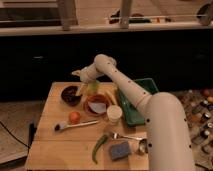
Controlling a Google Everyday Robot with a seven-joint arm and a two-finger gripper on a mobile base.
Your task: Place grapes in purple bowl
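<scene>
Purple bowl (70,95) sat just beside the tool (81,88). What the tool held could not be told; it probably needed to centre over the bowl before releasing grapes.

— That arm (131,94), all cream-white?
— Yes, fat smooth tubes with rounded joints, and a row of small dark dots along one link. The gripper (80,75) at its tip is pale too, near the purple bowl (70,95).

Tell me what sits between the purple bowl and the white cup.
The red bowl, seen in the camera view. The gripper hangs at the rim of the purple bowl.
</scene>
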